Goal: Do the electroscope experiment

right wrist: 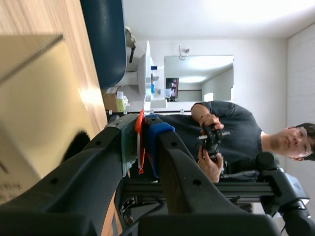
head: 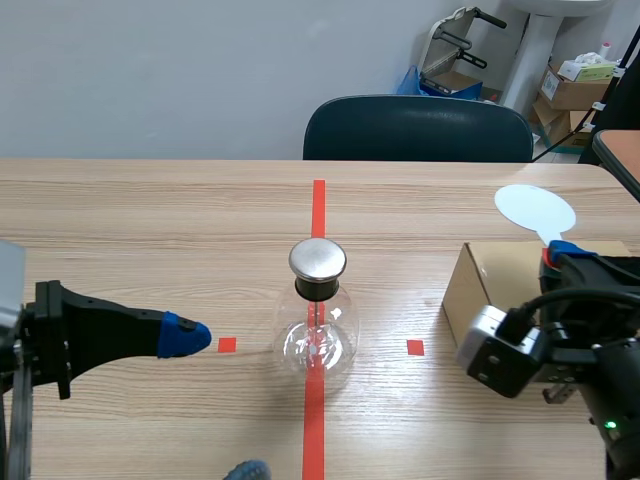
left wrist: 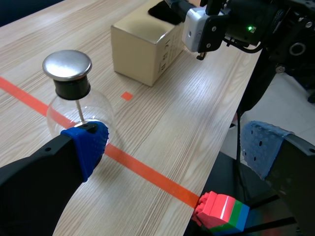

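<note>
The electroscope, a clear glass flask [head: 318, 335] with a round metal cap [head: 318, 259] on a black stopper, stands on the red tape line at the table's middle. My left gripper [head: 215, 402] is open to the flask's left, at the table's front. In the left wrist view the flask [left wrist: 74, 105] is just beyond one blue pad [left wrist: 89, 142], outside the gap. My right gripper [head: 555, 255] is over the cardboard box [head: 500, 285], shut on the red handle [right wrist: 141, 142] of a paddle with a white disc [head: 535, 210].
A dark chair [head: 418, 128] stands behind the table's far edge. A red, green and blue block [left wrist: 221, 212] shows at the table's near edge, under my left gripper. A person [right wrist: 226, 137] holding a controller appears in the right wrist view.
</note>
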Robot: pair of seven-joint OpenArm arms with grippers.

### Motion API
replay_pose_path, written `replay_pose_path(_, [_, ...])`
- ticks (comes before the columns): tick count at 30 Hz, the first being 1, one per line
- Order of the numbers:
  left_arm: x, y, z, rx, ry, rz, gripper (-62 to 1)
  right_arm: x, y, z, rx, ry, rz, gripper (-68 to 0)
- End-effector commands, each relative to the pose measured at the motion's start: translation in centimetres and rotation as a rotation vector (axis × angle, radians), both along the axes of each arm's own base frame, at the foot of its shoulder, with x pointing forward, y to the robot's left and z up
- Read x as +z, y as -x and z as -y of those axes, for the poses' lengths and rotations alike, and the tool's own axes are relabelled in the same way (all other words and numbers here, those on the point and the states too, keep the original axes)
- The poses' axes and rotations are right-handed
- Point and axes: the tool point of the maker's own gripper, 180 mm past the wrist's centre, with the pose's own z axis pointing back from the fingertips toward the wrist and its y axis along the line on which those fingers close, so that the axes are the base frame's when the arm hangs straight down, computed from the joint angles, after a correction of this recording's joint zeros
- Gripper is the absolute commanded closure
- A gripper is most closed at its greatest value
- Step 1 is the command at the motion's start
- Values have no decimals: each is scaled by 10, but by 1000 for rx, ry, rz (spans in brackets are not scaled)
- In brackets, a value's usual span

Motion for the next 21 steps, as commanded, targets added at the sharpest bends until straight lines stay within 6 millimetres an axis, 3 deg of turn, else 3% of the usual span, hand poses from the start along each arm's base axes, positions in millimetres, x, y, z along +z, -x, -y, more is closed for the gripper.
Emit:
replay_pose_path(1, [11, -4, 3, 17, 33, 24, -574, 14, -9, -4, 8, 15, 53, -9])
replay_pose_path(13, [4, -19, -2, 121, -34, 87, -543, 17, -11, -50, 45, 34, 83, -9])
replay_pose_path(21, [-13, -30, 1, 109, -155, 130, -214, 18, -5, -69, 64, 57, 93, -9])
